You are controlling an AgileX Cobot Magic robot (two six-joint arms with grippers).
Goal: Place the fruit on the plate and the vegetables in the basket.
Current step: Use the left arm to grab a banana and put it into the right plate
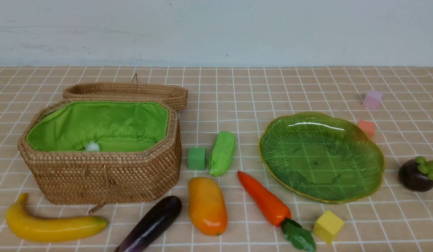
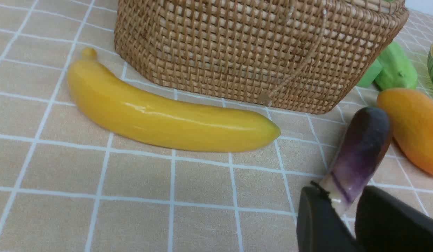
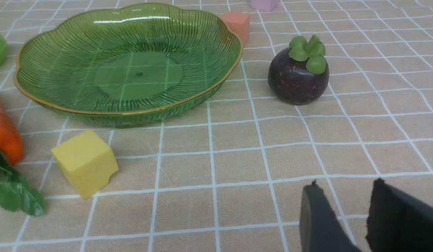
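Note:
In the front view the open wicker basket (image 1: 97,175) stands at the left and the green glass plate (image 1: 370,154) at the right, with only a small white fluffy thing in the basket and nothing on the plate. The banana (image 1: 52,227), eggplant (image 1: 153,222), mango (image 1: 206,206) and carrot (image 1: 263,199) lie along the near edge. The cucumber (image 1: 222,153) lies between basket and plate, and the mangosteen (image 1: 416,175) sits right of the plate. My left gripper (image 2: 342,189) is open, its fingertips in the air short of the eggplant's (image 2: 360,150) pale near end. My right gripper (image 3: 346,183) is open over bare cloth, short of the mangosteen (image 3: 297,77). Neither arm shows in the front view.
Small cubes are scattered about: green (image 1: 196,158) beside the cucumber, yellow (image 1: 327,225) near the carrot's leaves, orange (image 1: 367,127) and pink (image 1: 372,99) behind the plate. The basket's lid (image 1: 125,91) lies flat behind it. A checked tan cloth covers the table.

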